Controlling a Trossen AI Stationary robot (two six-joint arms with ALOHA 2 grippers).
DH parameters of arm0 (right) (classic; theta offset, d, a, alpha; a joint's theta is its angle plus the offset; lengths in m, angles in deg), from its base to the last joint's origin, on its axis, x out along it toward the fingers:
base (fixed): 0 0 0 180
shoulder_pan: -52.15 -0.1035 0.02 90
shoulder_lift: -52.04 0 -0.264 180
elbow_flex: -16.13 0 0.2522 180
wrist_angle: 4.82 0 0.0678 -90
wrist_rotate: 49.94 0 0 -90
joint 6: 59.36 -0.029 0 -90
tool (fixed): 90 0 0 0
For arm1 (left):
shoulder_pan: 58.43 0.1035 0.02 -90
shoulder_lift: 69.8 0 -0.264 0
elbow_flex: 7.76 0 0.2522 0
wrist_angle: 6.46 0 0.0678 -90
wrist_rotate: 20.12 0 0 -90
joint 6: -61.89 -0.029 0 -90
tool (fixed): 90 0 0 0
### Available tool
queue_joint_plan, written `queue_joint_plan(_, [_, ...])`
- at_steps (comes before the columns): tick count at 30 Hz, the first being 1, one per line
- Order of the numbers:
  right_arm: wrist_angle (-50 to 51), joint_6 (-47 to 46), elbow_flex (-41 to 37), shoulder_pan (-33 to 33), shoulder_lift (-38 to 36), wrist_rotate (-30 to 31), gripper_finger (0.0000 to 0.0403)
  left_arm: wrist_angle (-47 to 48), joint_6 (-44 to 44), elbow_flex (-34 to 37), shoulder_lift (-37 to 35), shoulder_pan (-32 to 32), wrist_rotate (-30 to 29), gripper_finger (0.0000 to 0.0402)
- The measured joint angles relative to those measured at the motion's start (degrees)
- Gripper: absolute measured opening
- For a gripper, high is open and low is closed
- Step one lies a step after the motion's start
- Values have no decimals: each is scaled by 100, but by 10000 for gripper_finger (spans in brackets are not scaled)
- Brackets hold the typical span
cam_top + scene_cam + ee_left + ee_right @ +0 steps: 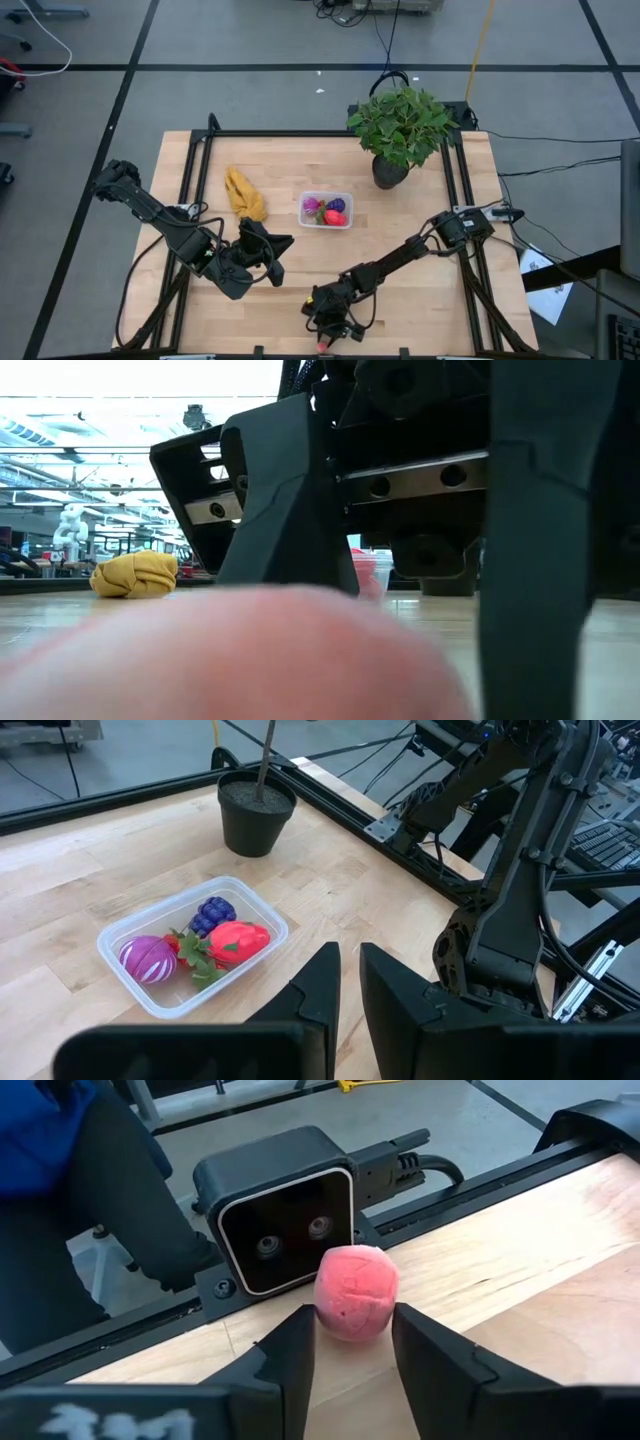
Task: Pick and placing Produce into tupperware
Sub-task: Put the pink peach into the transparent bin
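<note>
Fingers (pixel 290 1365) of the right gripper (pixel 352 1342) bracketing a pink round fruit (pixel 356 1292) at the bottom centre of the high frame, pads just beside its flanks; contact not clear, so grasp cannot be told. Sits on the bench (pixel 420 300) edge, right in front of a black camera box (pixel 280 1210). Left gripper (pixel 347 982) parked at lower left of the high frame, fingers (pixel 318 990) clenched nearly together with only a narrow slit, gripping nothing. Clear tupperware (pixel 326 210) at frame centre, holding a purple onion (pixel 147 958), a dark purple berry (pixel 213 913) and a red piece with green leaves (pixel 238 942). Yellow cloth-like lump (pixel 245 194) left of it; potted plant (pixel 400 125) at upper right.
</note>
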Motion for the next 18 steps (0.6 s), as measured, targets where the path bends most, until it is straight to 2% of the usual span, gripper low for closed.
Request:
queue_joint_plan(10, [-98,-117,0,117,0,26,100,0,-2,0,0,0,0,47])
queue_joint_plan(18, [-101,-149,0,221,0,153,98,0,-15,0,-1,0,0,47])
